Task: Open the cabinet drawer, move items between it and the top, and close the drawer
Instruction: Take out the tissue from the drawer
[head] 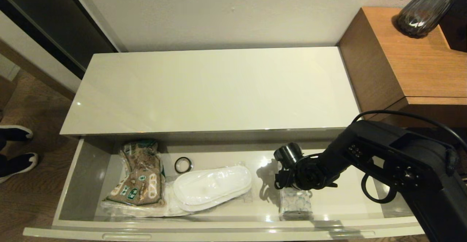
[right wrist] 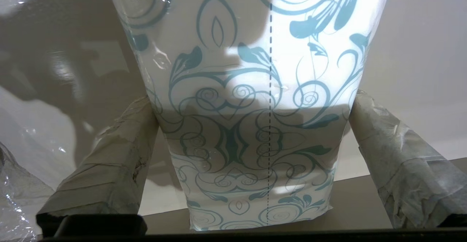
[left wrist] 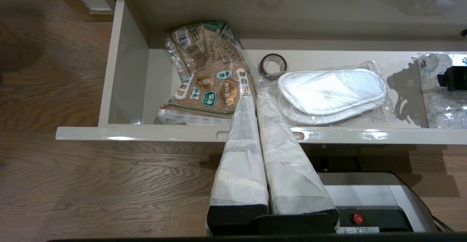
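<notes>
The cabinet drawer (head: 73, 183) stands pulled out below the bare cream top (head: 211, 89). Inside it, the plastic-wrapped white slippers (head: 211, 187) (left wrist: 328, 92) lie in the middle, and the blue-printed tissue pack (head: 296, 203) (right wrist: 248, 125) lies flat toward the right. My right gripper (right wrist: 253, 100) reaches down into the drawer over the pack. It is open, and its taped fingers (right wrist: 120, 162) straddle the pack with their tips at its two long edges. My left gripper (left wrist: 251, 98) is shut and empty. It hangs in front of the drawer's front edge, out of the head view.
A brown printed packet (head: 140, 176) lies at the drawer's left end, with a small black ring (head: 182, 164) behind the slippers. A higher wooden surface (head: 408, 63) with a dark glass vase (head: 423, 12) stands to the right. A person's shoes (head: 14, 151) are at the far left.
</notes>
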`<state>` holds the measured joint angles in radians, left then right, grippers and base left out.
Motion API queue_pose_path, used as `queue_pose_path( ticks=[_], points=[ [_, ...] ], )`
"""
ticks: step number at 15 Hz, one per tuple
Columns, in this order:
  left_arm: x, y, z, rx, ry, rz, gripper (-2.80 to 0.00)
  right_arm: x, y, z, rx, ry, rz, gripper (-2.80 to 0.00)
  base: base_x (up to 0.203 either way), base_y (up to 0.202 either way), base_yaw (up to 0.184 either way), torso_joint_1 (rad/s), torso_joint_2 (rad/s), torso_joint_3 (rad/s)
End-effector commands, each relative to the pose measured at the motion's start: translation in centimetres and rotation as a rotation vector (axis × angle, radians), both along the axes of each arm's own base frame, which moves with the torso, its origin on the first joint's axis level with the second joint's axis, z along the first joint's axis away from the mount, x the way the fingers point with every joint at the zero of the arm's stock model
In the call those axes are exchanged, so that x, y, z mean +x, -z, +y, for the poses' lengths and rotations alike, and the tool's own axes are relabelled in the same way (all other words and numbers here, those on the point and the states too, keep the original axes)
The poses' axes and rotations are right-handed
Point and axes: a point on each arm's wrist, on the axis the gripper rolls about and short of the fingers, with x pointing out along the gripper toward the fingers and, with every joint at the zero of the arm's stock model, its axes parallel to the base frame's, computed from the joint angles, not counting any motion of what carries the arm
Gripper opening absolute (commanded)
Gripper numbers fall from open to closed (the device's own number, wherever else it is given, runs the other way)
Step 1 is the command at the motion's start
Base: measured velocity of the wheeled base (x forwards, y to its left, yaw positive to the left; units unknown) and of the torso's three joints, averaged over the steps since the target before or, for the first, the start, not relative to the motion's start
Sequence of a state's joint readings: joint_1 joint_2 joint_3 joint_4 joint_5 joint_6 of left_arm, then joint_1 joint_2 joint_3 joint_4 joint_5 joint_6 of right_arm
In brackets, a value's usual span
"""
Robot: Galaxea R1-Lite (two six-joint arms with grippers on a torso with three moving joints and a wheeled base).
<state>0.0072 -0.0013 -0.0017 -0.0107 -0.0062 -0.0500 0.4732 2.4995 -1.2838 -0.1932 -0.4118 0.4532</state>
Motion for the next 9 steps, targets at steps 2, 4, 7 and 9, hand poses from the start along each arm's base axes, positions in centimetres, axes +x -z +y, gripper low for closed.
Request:
queue_pose_path(
  ticks=[2,4,7,9],
  points=[
    [0.01,0.0,0.0,-0.002,0.0,0.001,-2.8,0.2,0.19,-0.49,0.005,0.011,0.006,0.0,0.0,0.0,0.0,0.0,0.0,0.0],
    [0.01,0.0,0.0,-0.001,0.0,0.001,-2.8,0.26,0.58,-0.7,0.002,0.016,0.013,0.0,0.0,0.0,0.0,0.0,0.0,0.0],
    [0.01,0.0,0.0,-0.001,0.0,0.001,-2.8,0.29,0.75,-0.73,0.004,0.013,0.018,0.0,0.0,0.0,0.0,0.0,0.0,0.0],
    [0.01,0.0,0.0,-0.001,0.0,0.001,-2.8,0.13,1.1,-0.74,0.002,0.015,0.027,0.0,0.0,0.0,0.0,0.0,0.0,0.0]
  ],
)
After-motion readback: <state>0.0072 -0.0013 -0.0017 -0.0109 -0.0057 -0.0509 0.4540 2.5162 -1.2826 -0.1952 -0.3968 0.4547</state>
